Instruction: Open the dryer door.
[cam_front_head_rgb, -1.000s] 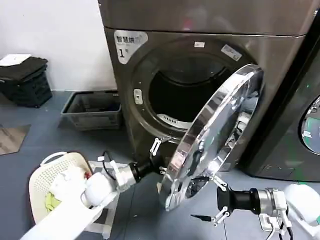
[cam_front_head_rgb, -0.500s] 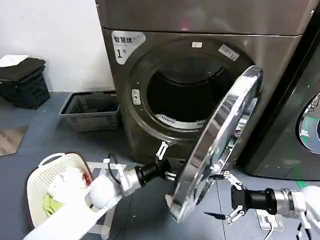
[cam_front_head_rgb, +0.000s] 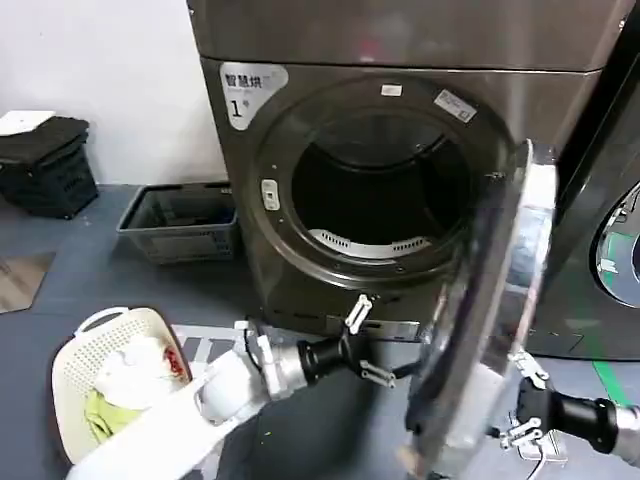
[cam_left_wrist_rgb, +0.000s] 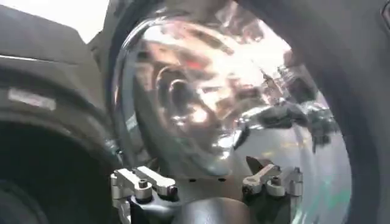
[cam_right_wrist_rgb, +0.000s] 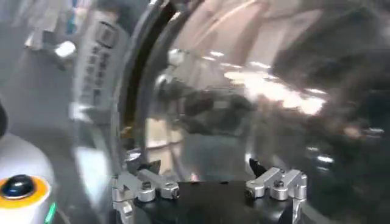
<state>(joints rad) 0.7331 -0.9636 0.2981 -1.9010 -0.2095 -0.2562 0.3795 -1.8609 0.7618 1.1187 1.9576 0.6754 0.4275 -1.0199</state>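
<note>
The tall bronze-grey metal dryer cabinet (cam_front_head_rgb: 400, 40) fills the upper centre of the head view, its round drum opening (cam_front_head_rgb: 378, 195) fully exposed with a pale perforated drum lip at the bottom of the hole. The dryer door (cam_front_head_rgb: 490, 320), a large round porthole with a wide shiny chrome rim and dark tinted glass, stands at centre right, swung out on its right-hand hinge until it shows almost edge-on; judged from this, the opening is largely accomplished. At the right edge stands a darker neighbouring machine (cam_front_head_rgb: 610, 250) with its own chrome-rimmed door.

The white left arm runs from the lower left toward the centre; its left gripper (cam_front_head_rgb: 362, 345), fingers spread wide and holding nothing, sits just below the opening on the inner side of the door, apparently to push the door outward. In the left wrist view the spread fingertips (cam_left_wrist_rgb: 139, 184) face the mirrored door surface. The right gripper (cam_front_head_rgb: 522, 400), at lower right, jaws parted and empty, sits just beside the door's outer face, probably to steady the swing.

At lower left lies a cream plastic laundry basket (cam_front_head_rgb: 80, 350); a grey crate (cam_front_head_rgb: 180, 222) stands at left.
</note>
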